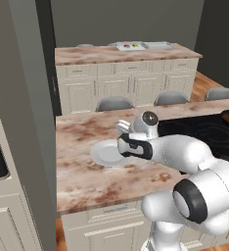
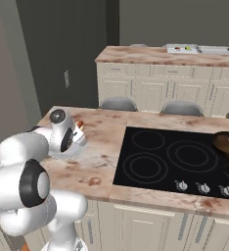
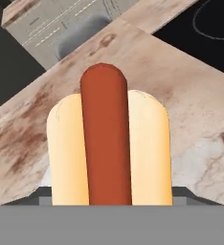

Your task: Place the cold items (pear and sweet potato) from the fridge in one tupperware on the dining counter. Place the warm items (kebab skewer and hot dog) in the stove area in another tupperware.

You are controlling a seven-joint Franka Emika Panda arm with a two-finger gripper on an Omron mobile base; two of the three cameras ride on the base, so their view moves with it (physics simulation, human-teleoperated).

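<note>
- Gripper: in the hand view its two dark finger tips are showing low at either side of the hot dog, standing wide apart, one against each flank of the bun. The bun is filling the whole gap between them, so the jaws are pinching the hot dog across its width.
- Hot dog: a red-brown sausage in a pale bun, lying lengthwise between the fingers and reaching away from the hand. In the right base view a small orange end of it is peeking out just past the hand; whether it is touching anything beneath cannot be told.
- Plate: round and white, sitting directly under and just beside the hand on the counter. In the right base view its rim is showing below the wrist.
- Counter: a marbled brown-and-cream top, spreading beneath the gripper and, in the hand view, running on past the tip of the hot dog.
- Cooktop: black glass with ring markings, lying well to the gripper's right on the same counter; its corner is appearing at the far upper right of the hand view.
- Pan: brown, sitting at the far edge of the cooktop, well apart from the gripper.
- Dining counter: standing far beyond the gripper, across the room.
- Tupperware: two shallow trays side by side on that far counter; the nearer-left one is holding small coloured items too small to identify.
- Stools: grey rounded backs lining up just behind the near counter, ahead of the gripper.
</note>
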